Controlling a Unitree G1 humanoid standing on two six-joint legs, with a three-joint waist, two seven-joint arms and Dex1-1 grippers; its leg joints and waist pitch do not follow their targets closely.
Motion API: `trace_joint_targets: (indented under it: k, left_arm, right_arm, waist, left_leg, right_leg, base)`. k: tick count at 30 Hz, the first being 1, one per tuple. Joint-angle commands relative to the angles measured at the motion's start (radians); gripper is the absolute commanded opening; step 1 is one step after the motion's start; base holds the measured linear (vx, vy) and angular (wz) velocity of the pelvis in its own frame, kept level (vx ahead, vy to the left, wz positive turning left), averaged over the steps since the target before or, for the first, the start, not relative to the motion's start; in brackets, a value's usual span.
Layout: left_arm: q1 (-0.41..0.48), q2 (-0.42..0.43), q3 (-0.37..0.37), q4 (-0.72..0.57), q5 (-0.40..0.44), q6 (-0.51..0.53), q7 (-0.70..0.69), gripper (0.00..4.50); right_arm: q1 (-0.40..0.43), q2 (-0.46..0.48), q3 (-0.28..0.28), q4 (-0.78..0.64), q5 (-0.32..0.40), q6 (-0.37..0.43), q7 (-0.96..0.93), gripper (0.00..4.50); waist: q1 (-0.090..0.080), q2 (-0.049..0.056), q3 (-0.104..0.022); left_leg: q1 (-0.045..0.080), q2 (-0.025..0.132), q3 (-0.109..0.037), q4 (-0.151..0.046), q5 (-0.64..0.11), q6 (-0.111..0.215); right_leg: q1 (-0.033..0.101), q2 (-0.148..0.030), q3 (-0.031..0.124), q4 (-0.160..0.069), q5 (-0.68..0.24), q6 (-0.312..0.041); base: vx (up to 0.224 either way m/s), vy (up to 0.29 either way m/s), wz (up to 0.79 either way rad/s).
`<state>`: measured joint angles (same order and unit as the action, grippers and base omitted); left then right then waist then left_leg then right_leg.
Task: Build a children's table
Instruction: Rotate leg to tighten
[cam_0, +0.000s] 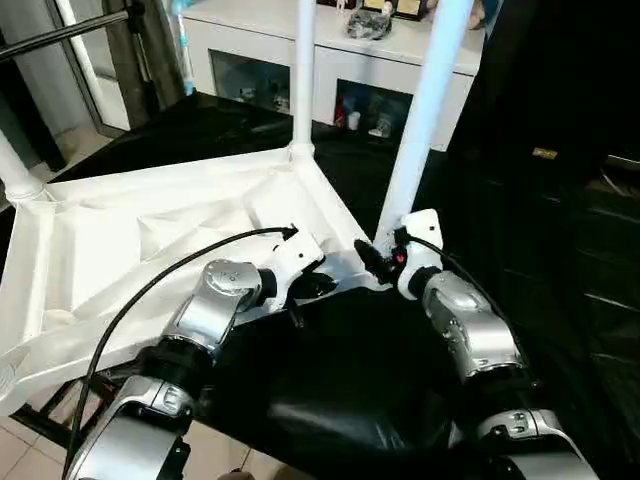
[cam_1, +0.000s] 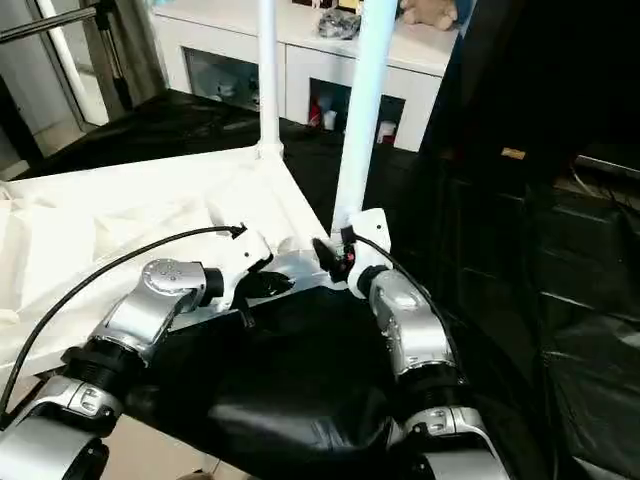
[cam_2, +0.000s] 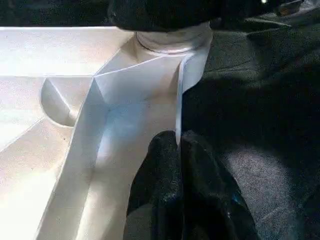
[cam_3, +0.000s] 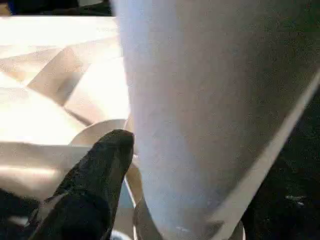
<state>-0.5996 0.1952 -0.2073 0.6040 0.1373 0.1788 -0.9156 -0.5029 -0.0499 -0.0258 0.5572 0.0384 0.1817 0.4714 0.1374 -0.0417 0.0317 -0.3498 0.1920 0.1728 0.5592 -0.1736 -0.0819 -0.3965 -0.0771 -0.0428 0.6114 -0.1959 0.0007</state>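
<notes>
**Desk:** From where do the two head views look?

**Photographer:** From above and behind the silver forearms, forward and down onto the upturned white plastic ribbed tabletop (cam_0: 150, 240). The right eye view sits slightly to one side, so the tall white tapered tube leg (cam_1: 362, 110) at the tabletop's near corner shifts across. Both take in the white glass-door cabinet (cam_0: 350, 70) beyond the tabletop.

**Desk:** And the wrist cameras?

**Photographer:** Far nearer. The left wrist view runs along the tabletop's edge rim toward that corner's round socket (cam_2: 172, 40). The right wrist view presses close against the leg's base. All four share that corner.
</notes>
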Motion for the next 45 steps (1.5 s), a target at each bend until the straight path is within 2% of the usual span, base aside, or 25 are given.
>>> trace_joint_targets:
  k: [1,4,8,10,12,16,19,26,30,32,34,35,37,38,39,41,43,44,45]
  left_arm:
    - [-0.015,-0.022,-0.005,-0.052,-0.052,-0.049,-0.01,0.0]
    - [0.004,0.017,-0.015,-0.077,-0.07,-0.069,-0.096,0.0]
    - [0.014,0.039,-0.02,-0.09,-0.085,-0.076,-0.148,0.0]
    - [0.026,0.061,-0.026,-0.112,-0.102,-0.076,-0.202,0.0]
    - [0.033,0.075,-0.028,-0.128,-0.113,-0.074,-0.23,0.0]
    - [0.045,0.096,-0.037,-0.144,-0.123,-0.079,-0.274,0.0]
    - [0.052,0.101,-0.037,-0.153,-0.125,-0.079,-0.287,0.0]
    - [0.066,0.112,-0.042,-0.174,-0.129,-0.065,-0.314,0.0]
    - [0.068,0.113,-0.04,-0.175,-0.121,-0.059,-0.302,0.0]
    - [0.049,0.087,-0.024,-0.139,-0.098,-0.06,-0.222,0.0]
    - [0.043,0.08,-0.021,-0.13,-0.092,-0.062,-0.201,0.0]
    - [0.032,0.065,-0.015,-0.11,-0.083,-0.059,-0.166,0.0]
    - [0.006,0.025,-0.005,-0.066,-0.06,-0.044,-0.078,0.0]
    - [-0.004,0.009,-0.002,-0.049,-0.051,-0.038,-0.043,0.0]
    - [-0.019,-0.015,0.005,-0.026,-0.042,-0.024,0.008,0.0]
    - [-0.051,-0.058,0.023,0.016,-0.033,-0.002,0.102,0.0]
    - [-0.071,-0.083,0.032,0.04,-0.029,0.007,0.156,0.0]
    - [-0.079,-0.091,0.032,0.05,-0.028,0.006,0.167,0.0]
    - [-0.085,-0.096,0.033,0.059,-0.027,0.003,0.174,0.0]
  right_arm:
    - [0.048,0.023,0.168,0.01,0.027,0.015,0.209,3.03]
    - [0.076,-0.055,0.212,-0.041,0.03,0.006,0.383,3.03]
    - [0.082,-0.098,0.231,-0.048,0.023,0.016,0.457,3.03]
    - [0.079,-0.127,0.235,-0.038,0.015,0.013,0.494,3.03]
    - [0.077,-0.142,0.234,-0.039,0.017,0.008,0.517,3.03]
    - [0.084,-0.16,0.243,-0.072,0.03,0.031,0.577,3.03]
    - [0.089,-0.164,0.251,-0.08,0.024,0.032,0.589,3.03]
    - [0.1,-0.169,0.269,-0.1,0.029,0.045,0.625,2.4]
    - [0.11,-0.172,0.274,-0.112,0.029,0.054,0.631,2.19]
    - [0.113,-0.152,0.26,-0.098,0.014,0.043,0.575,2.13]
    - [0.112,-0.143,0.253,-0.089,0.009,0.038,0.549,2.11]
    - [0.105,-0.119,0.234,-0.06,-0.007,0.026,0.475,2.1]
    - [0.085,-0.062,0.19,0.012,-0.041,0.022,0.288,2.01]
    - [0.078,-0.041,0.174,0.038,-0.054,0.022,0.217,2.01]
    - [0.068,-0.012,0.151,0.068,-0.062,0.033,0.126,1.99]
    - [0.049,0.036,0.106,0.107,-0.057,0.057,-0.005,1.98]
    - [0.036,0.066,0.082,0.126,-0.048,0.065,-0.074,1.97]
    - [0.03,0.075,0.087,0.131,-0.052,0.066,-0.087,1.97]
    - [0.025,0.081,0.091,0.138,-0.056,0.064,-0.098,1.97]
  waist:
    - [-0.003,0.0,-0.043]
    - [-0.001,-0.003,-0.044]
    - [-0.004,-0.003,-0.046]
    - [-0.004,-0.005,-0.045]
    - [-0.005,-0.003,-0.044]
    - [-0.004,-0.003,-0.041]
    - [-0.002,-0.005,-0.042]
    - [-0.001,-0.009,-0.042]
    - [-0.001,-0.007,-0.041]
    - [-0.001,-0.006,-0.042]
    - [-0.001,-0.006,-0.039]
    - [-0.001,-0.007,-0.038]
    - [-0.005,-0.005,-0.034]
    - [-0.007,-0.006,-0.032]
    - [-0.005,-0.003,-0.036]
    - [-0.009,-0.006,-0.033]
    - [-0.009,-0.004,-0.033]
    - [-0.007,-0.001,-0.033]
    - [-0.005,-0.002,-0.034]
  left_leg:
    - [0.002,0.034,-0.009,-0.07,-0.258,0.0]
    - [-0.002,0.035,-0.007,-0.064,-0.219,0.024]
    - [0.0,0.034,-0.004,-0.06,-0.188,0.043]
    - [0.001,0.035,-0.004,-0.061,-0.191,0.041]
    - [0.002,0.037,-0.004,-0.062,-0.208,0.038]
    - [0.004,0.039,-0.004,-0.066,-0.237,0.03]
    - [0.003,0.039,-0.005,-0.065,-0.224,0.029]
    - [0.003,0.038,-0.003,-0.063,-0.209,0.033]
    - [0.004,0.038,-0.003,-0.064,-0.221,0.032]
    - [0.004,0.039,-0.004,-0.065,-0.227,0.028]
    - [0.006,0.039,-0.005,-0.067,-0.247,0.019]
    - [0.006,0.039,-0.005,-0.069,-0.254,0.014]
    - [0.009,0.038,-0.007,-0.075,-0.292,-0.007]
    - [0.014,0.036,-0.011,-0.076,-0.335,-0.025]
    - [0.018,0.037,-0.011,-0.076,-0.337,-0.032]
    - [0.014,0.034,-0.013,-0.079,-0.344,-0.036]
    - [0.019,0.034,-0.013,-0.078,-0.37,-0.036]
    - [0.02,0.033,-0.013,-0.078,-0.374,-0.036]
    - [0.021,0.033,-0.014,-0.078,-0.378,-0.032]
  right_leg:
    - [0.039,-0.066,0.041,-0.081,-0.217,-0.146]
    - [0.044,-0.064,0.04,-0.073,-0.132,-0.164]
    - [0.044,-0.061,0.037,-0.066,-0.073,-0.192]
    - [0.046,-0.064,0.037,-0.066,-0.088,-0.204]
    - [0.044,-0.064,0.037,-0.069,-0.117,-0.206]
    - [0.042,-0.065,0.038,-0.074,-0.166,-0.198]
    - [0.043,-0.064,0.038,-0.07,-0.142,-0.201]
    - [0.043,-0.064,0.038,-0.069,-0.136,-0.2]
    - [0.041,-0.064,0.038,-0.072,-0.158,-0.199]
    - [0.041,-0.065,0.038,-0.072,-0.167,-0.197]
    - [0.038,-0.066,0.039,-0.077,-0.2,-0.19]
    - [0.037,-0.066,0.039,-0.078,-0.215,-0.186]
    - [0.031,-0.069,0.041,-0.087,-0.305,-0.165]
    - [0.027,-0.071,0.039,-0.095,-0.392,-0.144]
    - [0.025,-0.074,0.043,-0.097,-0.401,-0.135]
    - [0.025,-0.069,0.042,-0.098,-0.398,-0.126]
    - [0.02,-0.07,0.043,-0.104,-0.426,-0.114]
    - [0.019,-0.07,0.044,-0.105,-0.431,-0.11]
    - [0.019,-0.07,0.043,-0.106,-0.437,-0.103]
  base:
    - [0.0,0.0,0.0]
    - [0.0,0.0,0.0]
    - [0.0,0.0,0.0]
    - [0.0,0.0,0.0]
    - [0.0,0.0,0.0]
    - [0.0,0.0,0.0]
    - [0.0,0.0,0.0]
    - [0.0,0.0,0.0]
    - [0.0,0.0,0.0]
    - [0.0,0.0,0.0]
    - [0.0,0.0,0.0]
    - [0.0,0.0,0.0]
    - [0.0,0.0,0.0]
    - [0.0,0.0,0.0]
    - [0.0,0.0,0.0]
    - [0.0,0.0,0.0]
    - [0.0,0.0,0.0]
    - [0.0,0.0,0.0]
    - [0.0,0.0,0.0]
